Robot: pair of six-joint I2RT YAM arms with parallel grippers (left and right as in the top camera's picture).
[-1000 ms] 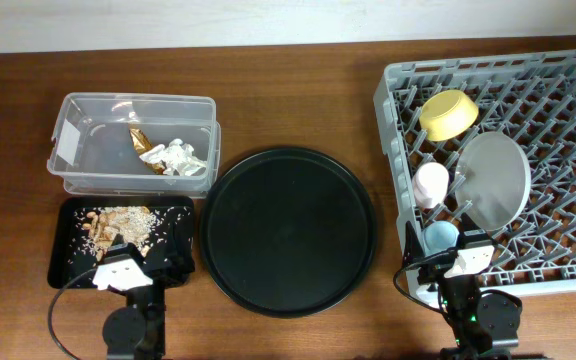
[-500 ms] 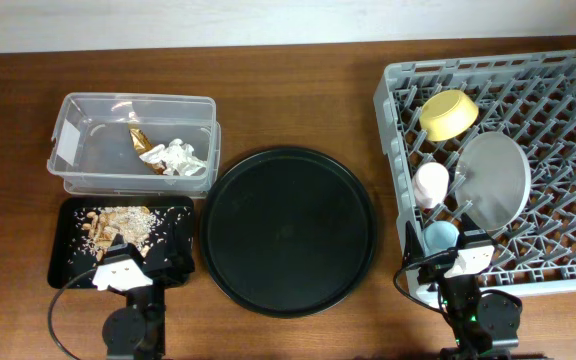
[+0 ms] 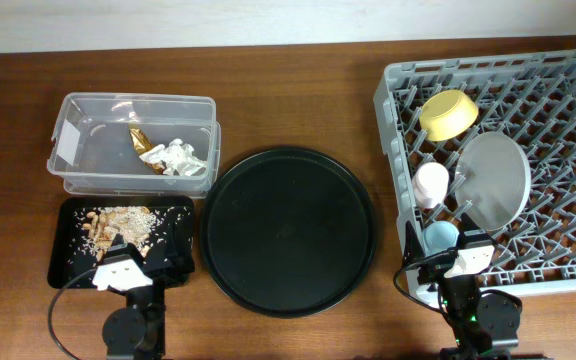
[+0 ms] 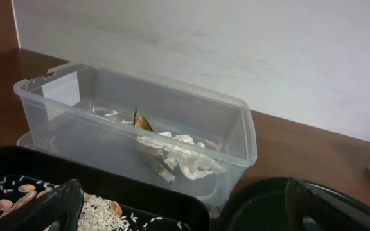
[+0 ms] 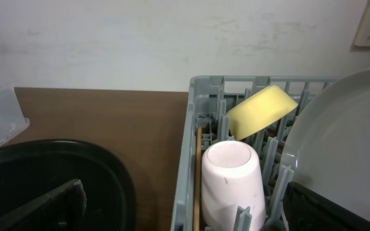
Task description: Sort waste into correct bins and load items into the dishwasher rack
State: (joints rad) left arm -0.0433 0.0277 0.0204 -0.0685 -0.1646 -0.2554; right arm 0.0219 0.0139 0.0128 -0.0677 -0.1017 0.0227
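Observation:
The clear tub (image 3: 133, 98) holds the white napkin (image 3: 183, 157) and the gold-brown wrapper (image 3: 145, 145). Rice and tan food scraps (image 3: 118, 222) lie in the shallow black tray (image 3: 68, 262). In the grey dishwasher rack (image 3: 393, 130) stand the yellow bowl (image 3: 448, 114), pink cup (image 3: 431, 184), blue cup (image 3: 440, 237) and pale plate (image 3: 493, 180). A wooden chopstick (image 5: 198, 173) runs along the rack wall beside the pink cup (image 5: 231, 179). My left gripper (image 4: 182, 212) hangs open over the black tray's near edge, empty. At the rack's front left corner my right gripper (image 5: 185, 205) is open and empty too.
A large round black tray (image 3: 288, 230) lies between the bins and the rack with nothing on it. Brown tabletop runs behind everything up to a pale wall. Both arm bases sit at the table's front edge.

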